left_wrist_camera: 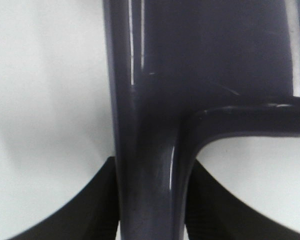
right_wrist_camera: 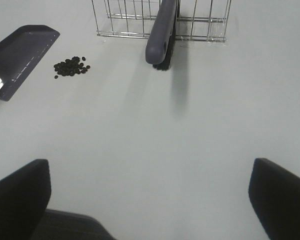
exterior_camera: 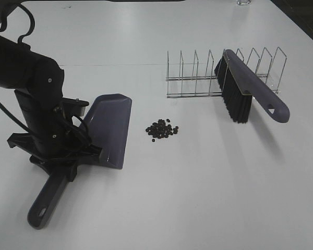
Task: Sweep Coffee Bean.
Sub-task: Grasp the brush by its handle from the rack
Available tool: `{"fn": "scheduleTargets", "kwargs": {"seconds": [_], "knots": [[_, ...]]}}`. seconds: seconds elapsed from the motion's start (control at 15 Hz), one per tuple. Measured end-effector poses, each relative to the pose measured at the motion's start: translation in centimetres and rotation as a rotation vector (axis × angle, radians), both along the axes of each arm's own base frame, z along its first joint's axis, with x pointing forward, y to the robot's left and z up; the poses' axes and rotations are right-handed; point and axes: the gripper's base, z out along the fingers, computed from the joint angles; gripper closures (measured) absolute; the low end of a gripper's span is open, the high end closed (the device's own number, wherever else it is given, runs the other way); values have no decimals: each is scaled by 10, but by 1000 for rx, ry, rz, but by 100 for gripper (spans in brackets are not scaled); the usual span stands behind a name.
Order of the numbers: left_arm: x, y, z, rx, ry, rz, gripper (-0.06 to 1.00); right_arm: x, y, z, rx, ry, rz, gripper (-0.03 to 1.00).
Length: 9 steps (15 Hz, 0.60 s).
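A small pile of dark coffee beans [exterior_camera: 161,129] [right_wrist_camera: 71,67] lies on the white table. Left of it rests a purple-grey dustpan [exterior_camera: 112,127] [right_wrist_camera: 20,52], its mouth toward the beans. My left gripper [exterior_camera: 75,156] [left_wrist_camera: 150,210] is shut on the dustpan's handle [exterior_camera: 46,204] [left_wrist_camera: 145,165] where it joins the pan. A purple brush [exterior_camera: 253,91] [right_wrist_camera: 161,32] with black bristles leans in a wire rack [exterior_camera: 195,75] [right_wrist_camera: 210,22]. My right gripper [right_wrist_camera: 150,200] stands open above bare table, well short of the brush, and is out of the exterior high view.
The wire rack stands at the back right of the table. A glass [exterior_camera: 243,2] sits at the far edge. The table's dark right edge [exterior_camera: 302,21] runs diagonally at the top right.
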Motion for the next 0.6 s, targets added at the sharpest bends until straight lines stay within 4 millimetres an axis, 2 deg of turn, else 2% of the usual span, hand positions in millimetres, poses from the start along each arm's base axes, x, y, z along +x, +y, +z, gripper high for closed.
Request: {"fn": "scheduleTargets", "kwargs": {"seconds": [0.13,0.27,0.47,0.6], "knots": [[0,0,0,0,0,1,62,6,0,13,9,-2,-5,-1],[0,0,0,-1,0,2,62,25,0,30,17,51,-13,-1],[0,0,0,-2,1,3,62,73,1,56,-27,100,10,-1],[0,0,0,-2,1,3,62,115,1,65,-37,126,10,-1]]}}
